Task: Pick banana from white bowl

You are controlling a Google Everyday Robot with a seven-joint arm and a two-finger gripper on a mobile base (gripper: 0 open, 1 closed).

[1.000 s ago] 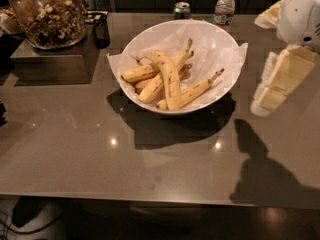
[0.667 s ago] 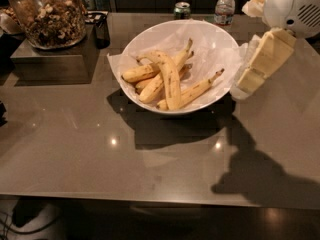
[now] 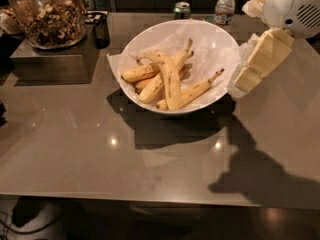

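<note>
The white bowl (image 3: 212, 41), lined with white paper, stands at the middle back of the brown table. Several yellow bananas lie in it. The banana (image 3: 170, 81) is the thick, curved one with brown specks and a dark line, lying on top and running from the upper left down to the bowl's front. My gripper (image 3: 242, 84) hangs at the right, its cream fingers pointing down and left, just outside the bowl's right rim and close to the paper's corner. It holds nothing that I can see.
A glass jar of nuts (image 3: 45, 14) stands on a dark box (image 3: 50, 61) at the back left, with a black mug (image 3: 100, 26) beside it. A green can (image 3: 182, 9) and a water bottle (image 3: 225, 6) stand behind the bowl. The table's front edge (image 3: 150, 199) runs across the bottom.
My gripper has moved left, from the right edge of the view to the bowl's right rim. The bowl and the bananas have not moved.
</note>
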